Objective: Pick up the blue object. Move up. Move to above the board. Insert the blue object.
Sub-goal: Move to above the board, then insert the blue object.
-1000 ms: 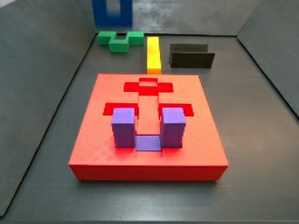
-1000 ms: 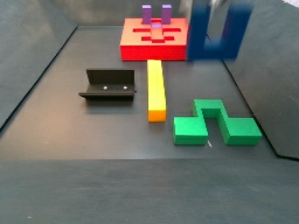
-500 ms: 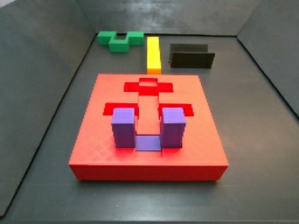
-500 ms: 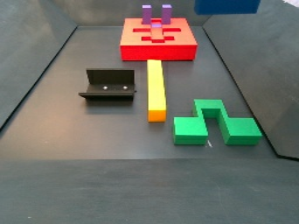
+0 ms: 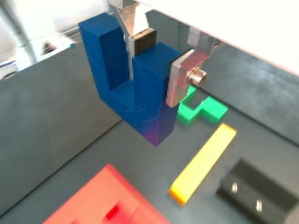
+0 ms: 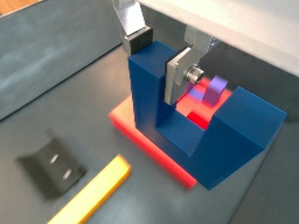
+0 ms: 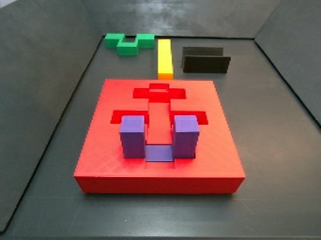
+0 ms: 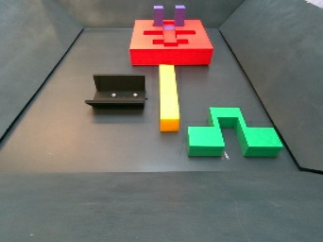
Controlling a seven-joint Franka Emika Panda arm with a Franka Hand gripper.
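the gripper [image 5: 163, 57] shows silver fingers [image 5: 181, 77] with dark pads, shut on the navy-blue blue object [image 5: 122, 79]. the board [image 7: 157, 141] is red, carrying a purple block [image 7: 160, 135]. beyond lie a yellow bar [image 8: 168, 95], a green block [image 8: 232, 132] and the dark fixture [image 8: 115, 92].

Purple block [image 7: 160, 137] on board [image 7: 113, 170]; end effector [image 5: 163, 62] high.

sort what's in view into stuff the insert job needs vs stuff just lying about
Needed: the blue object, shut in the hand in both wrist views; the board.

Lying about: purple block seated in the board, yellow bar, green block, fixture.
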